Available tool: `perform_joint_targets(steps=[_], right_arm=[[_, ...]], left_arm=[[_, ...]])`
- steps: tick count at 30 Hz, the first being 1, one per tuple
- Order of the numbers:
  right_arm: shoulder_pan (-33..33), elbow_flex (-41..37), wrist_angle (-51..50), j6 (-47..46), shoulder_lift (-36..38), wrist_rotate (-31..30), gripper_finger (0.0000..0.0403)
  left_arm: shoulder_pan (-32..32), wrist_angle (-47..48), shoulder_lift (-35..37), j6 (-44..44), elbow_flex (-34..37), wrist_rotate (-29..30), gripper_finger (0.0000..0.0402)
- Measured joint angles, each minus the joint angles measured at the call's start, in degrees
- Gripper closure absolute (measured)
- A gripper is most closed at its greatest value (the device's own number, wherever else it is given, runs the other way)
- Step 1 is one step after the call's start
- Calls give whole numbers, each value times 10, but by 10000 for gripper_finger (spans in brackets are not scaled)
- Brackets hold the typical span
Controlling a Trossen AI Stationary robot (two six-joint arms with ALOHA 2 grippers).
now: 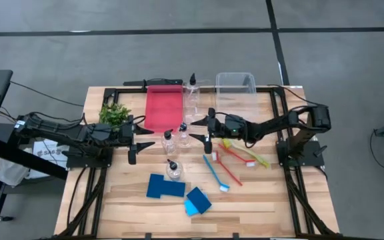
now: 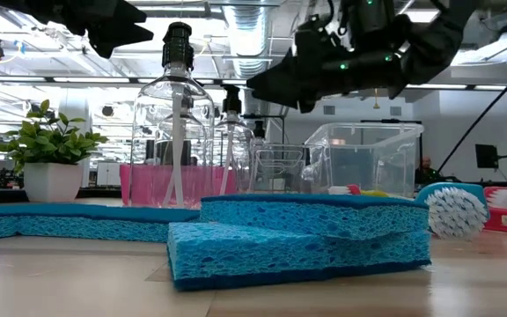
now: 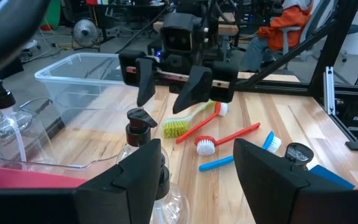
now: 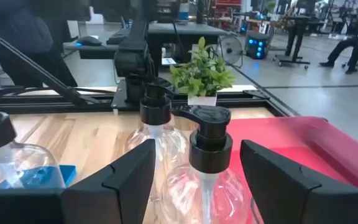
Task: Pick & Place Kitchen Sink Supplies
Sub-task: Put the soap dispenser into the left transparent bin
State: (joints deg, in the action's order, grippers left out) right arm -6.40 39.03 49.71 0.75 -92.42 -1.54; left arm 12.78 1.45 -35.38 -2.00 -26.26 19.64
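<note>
Step in hand: I judge this the approach to a first pick; nothing is held.
Right gripper (image 1: 207,127): I hold it with jaws apart and empty, a pump bottle (image 4: 208,163) just ahead between its fingers.
Left gripper (image 1: 136,141): wide and empty, facing a second bottle (image 1: 169,142) from the left.
Other supplies: a third bottle (image 1: 173,169), dark sponge (image 1: 165,187), light sponge (image 1: 197,200) and brushes (image 1: 234,155) lie loose on the desk (image 1: 259,200).
Bins: red bin (image 1: 163,107) and clear bin (image 1: 236,85) at the far edge.
Next move: I would ease the right gripper forward around the bottle body, then close.
</note>
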Motion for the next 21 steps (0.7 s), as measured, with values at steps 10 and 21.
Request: perform_joint_targets(steps=[10,21], right_arm=[[-5,8,-15,-8,-5,0,159],[-9,8,-30,6,-6,0,148]], left_arm=[[0,0,0,0,0,0,197],[0,-2,0,0,0,0,197]])
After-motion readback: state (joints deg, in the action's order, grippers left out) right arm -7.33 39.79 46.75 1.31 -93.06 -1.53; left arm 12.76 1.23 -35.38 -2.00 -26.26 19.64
